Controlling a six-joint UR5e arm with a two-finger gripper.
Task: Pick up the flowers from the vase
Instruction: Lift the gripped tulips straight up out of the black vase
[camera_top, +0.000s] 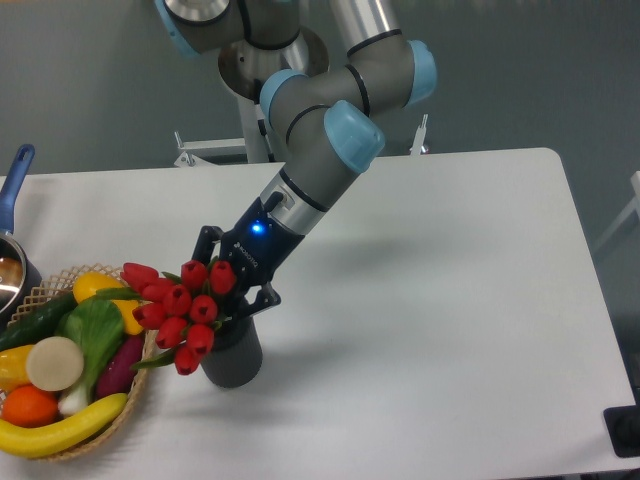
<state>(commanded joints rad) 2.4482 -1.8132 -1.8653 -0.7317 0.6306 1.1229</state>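
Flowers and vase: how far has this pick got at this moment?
Done: the arm has reached the vase, and the gripper sits at its mouth, right behind the flowers. In hand: the grasp itself; the fingers are hidden by the buds, so a firm hold cannot be confirmed. Left: lifting the bunch clear, since the flowers are at the vase mouth, leaning towards the wicker basket.
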